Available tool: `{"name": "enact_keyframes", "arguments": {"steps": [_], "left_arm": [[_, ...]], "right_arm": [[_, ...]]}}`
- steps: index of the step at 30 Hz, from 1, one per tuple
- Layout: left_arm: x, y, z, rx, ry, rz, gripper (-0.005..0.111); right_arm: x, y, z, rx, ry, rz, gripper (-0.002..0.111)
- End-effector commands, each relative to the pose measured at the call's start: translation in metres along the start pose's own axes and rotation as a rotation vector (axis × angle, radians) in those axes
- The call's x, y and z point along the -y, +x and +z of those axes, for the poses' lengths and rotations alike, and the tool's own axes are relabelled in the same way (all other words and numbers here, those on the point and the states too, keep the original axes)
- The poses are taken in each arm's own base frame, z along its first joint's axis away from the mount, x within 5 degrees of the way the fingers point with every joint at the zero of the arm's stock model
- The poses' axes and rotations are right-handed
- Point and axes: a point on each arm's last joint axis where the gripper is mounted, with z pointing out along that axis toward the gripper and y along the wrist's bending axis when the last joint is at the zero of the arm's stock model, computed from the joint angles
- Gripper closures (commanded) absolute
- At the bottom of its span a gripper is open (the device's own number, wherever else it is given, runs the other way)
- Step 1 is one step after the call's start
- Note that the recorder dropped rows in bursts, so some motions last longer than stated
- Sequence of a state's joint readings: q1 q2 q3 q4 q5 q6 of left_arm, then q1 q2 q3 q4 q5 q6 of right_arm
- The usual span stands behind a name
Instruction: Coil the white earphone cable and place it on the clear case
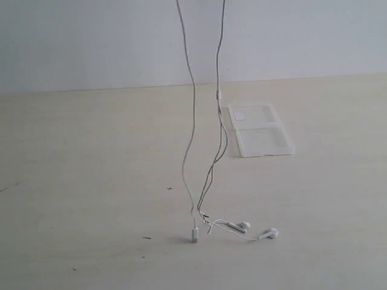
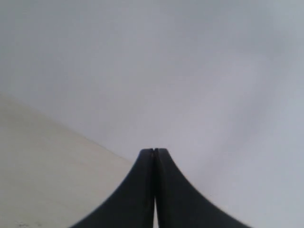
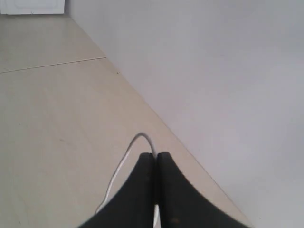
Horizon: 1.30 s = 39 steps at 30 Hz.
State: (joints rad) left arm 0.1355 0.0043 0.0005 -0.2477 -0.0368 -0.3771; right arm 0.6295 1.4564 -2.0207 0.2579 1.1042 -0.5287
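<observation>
pale wood worktop, grey wall. thin white earphone cable runs up out of frame; right gripper pinches it, left gripper closed. clear flat plastic case near far edge.

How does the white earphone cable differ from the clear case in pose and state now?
The white earphone cable hangs in two strands that run up out of the exterior view; the clear case lies flat on the table. The cable is pinched in the shut right end effector; nothing holds the case. The cable is thin and opaque; the case is broad and transparent. Both touch the table, apart from each other.
</observation>
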Motion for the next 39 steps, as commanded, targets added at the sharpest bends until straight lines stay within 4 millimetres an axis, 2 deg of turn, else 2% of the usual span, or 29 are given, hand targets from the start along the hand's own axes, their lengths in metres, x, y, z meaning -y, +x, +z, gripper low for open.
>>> {"name": "enact_keyframes", "arguments": {"steps": [1,5,10,17,27,31,35,39], "left_arm": [[-0.001,0.002,0.000,-0.022,-0.011,-0.062,0.107],[-0.004,0.011,-0.001,-0.116,-0.051,-0.060,0.107],[0.007,0.000,-0.002,-0.132,-0.006,-0.020,0.107],[0.027,-0.002,-0.008,-0.256,0.219,0.174,0.107],[0.043,0.006,-0.015,-0.350,0.457,0.222,0.107],[0.051,0.009,-0.010,-0.373,0.541,0.285,0.107],[0.061,0.013,-0.002,-0.394,0.629,0.276,0.107],[0.071,0.020,0.006,-0.464,0.742,0.365,0.107]], "right_arm": [[0.003,-0.002,0.005,-0.042,-0.019,0.023,0.108],[0.005,-0.010,0.005,-0.027,-0.017,0.031,0.108],[0.008,-0.021,-0.001,0.012,-0.004,0.055,0.108],[0.010,-0.034,-0.015,0.083,0.018,0.049,0.108],[0.005,-0.039,-0.020,0.127,-0.032,0.079,0.108],[0.002,-0.041,-0.020,0.140,-0.063,0.105,0.108],[0.003,-0.040,-0.020,0.138,-0.060,0.114,0.108],[0.006,-0.043,-0.026,0.156,-0.017,0.145,0.108]]}}
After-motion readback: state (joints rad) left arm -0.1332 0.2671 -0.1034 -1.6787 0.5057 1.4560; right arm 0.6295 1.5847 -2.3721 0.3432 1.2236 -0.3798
